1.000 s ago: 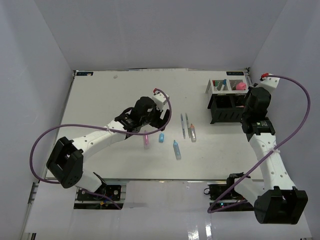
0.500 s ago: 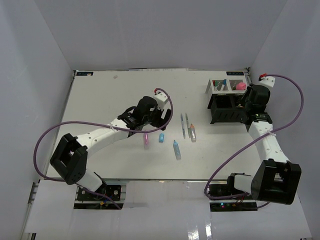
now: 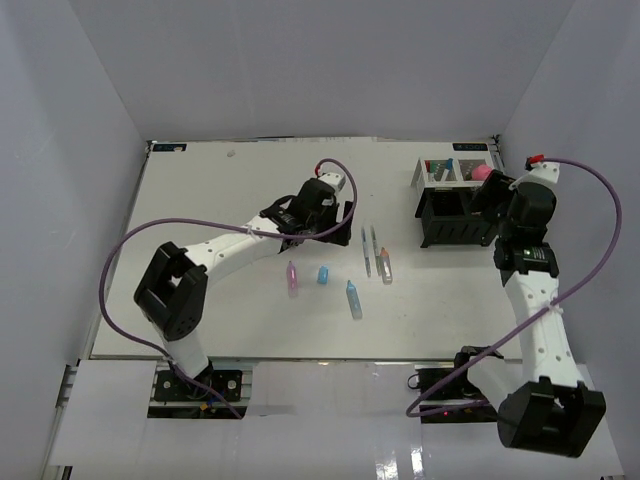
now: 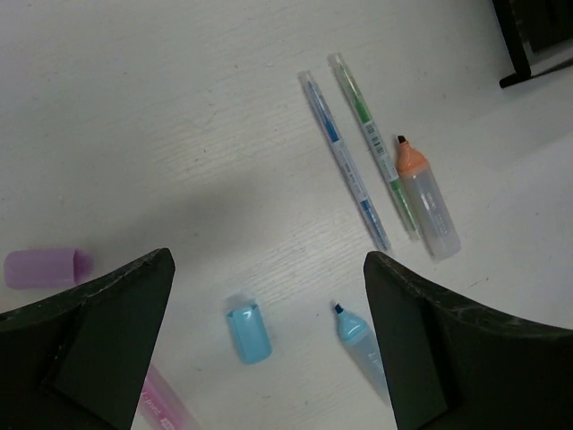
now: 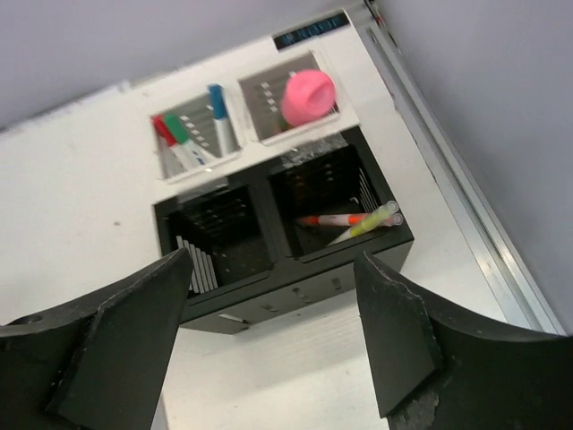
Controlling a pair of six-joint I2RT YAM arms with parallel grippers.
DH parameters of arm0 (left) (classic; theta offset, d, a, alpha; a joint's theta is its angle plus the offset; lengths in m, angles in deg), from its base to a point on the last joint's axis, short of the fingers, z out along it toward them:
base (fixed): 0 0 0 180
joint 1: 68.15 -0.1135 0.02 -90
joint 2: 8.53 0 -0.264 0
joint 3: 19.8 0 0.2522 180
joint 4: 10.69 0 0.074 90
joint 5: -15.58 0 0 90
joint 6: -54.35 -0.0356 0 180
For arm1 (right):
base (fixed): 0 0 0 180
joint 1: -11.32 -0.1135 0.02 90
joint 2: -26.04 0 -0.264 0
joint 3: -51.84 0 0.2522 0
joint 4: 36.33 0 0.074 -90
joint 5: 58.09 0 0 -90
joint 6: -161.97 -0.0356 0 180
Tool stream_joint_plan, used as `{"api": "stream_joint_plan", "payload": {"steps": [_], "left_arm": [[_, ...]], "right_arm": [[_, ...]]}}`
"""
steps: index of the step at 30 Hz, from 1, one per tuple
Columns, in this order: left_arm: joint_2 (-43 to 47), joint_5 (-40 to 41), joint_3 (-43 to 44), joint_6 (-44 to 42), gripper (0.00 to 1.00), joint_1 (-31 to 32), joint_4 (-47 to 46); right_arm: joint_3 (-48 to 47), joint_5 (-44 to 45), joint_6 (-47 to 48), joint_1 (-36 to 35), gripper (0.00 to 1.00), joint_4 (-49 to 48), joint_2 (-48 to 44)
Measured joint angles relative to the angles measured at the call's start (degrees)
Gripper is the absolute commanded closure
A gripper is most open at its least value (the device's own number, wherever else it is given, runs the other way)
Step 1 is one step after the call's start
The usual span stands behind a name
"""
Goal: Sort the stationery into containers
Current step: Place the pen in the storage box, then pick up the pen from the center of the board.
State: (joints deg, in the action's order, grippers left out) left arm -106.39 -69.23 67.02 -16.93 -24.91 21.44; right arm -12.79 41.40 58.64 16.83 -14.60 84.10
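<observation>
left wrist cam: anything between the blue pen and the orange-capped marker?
Yes, a green pen lies between the blue pen and the orange-capped marker, roughly parallel to both. The left wrist view shows it plainly.

pink marker (image 4: 166, 408) cropped, blue marker (image 4: 356, 336) half-hidden

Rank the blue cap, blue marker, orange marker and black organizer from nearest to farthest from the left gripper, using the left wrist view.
From the left gripper:
1. blue cap, low in the frame, between the jaws.
2. blue marker, bottom edge, beside one jaw.
3. orange marker, right of centre, further up.
4. black organizer, top right corner.
</observation>
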Motion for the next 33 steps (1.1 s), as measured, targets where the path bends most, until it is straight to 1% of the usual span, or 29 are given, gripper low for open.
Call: {"api": "stream_joint_plan", "payload": {"steps": [3, 6, 10, 16, 18, 25, 33], "left_arm": [[-4.4, 1.4, 4.7, 5.3, 0.02, 0.0, 2.4], [-9.3, 2.7, 9.2, 10.0, 0.05, 0.1, 4.1], [-16.3, 5.4, 14.3, 14.8, 0.09, 1.3, 6.5], [-24.7, 11.4, 23.1, 17.9, 0.14, 5.6, 11.8], [-25.8, 12.9, 24.5, 18.6, 0.16, 6.7, 12.9], [-27.9, 16.0, 25.9, 20.7, 0.3, 8.3, 15.3], [-30.8, 17.0, 28.3, 22.2, 0.32, 9.3, 15.5]], "right_arm": [[2.1, -2.8, -1.2, 0.0, 0.17, 0.0, -6.9], [3.7, -5.7, -2.6, 0.0, 0.16, -0.5, -10.3], [5.7, -9.6, -4.4, -0.7, 0.15, -0.6, -11.0], [7.7, -11.6, -5.7, -2.1, 0.14, -0.6, -11.4], [8.0, -11.9, -5.8, -2.6, 0.13, -0.6, -11.7], [8.6, -11.8, -5.7, -4.1, 0.12, -0.6, -13.0], [8.7, -11.8, -5.4, -4.9, 0.12, -0.6, -13.1]]}}
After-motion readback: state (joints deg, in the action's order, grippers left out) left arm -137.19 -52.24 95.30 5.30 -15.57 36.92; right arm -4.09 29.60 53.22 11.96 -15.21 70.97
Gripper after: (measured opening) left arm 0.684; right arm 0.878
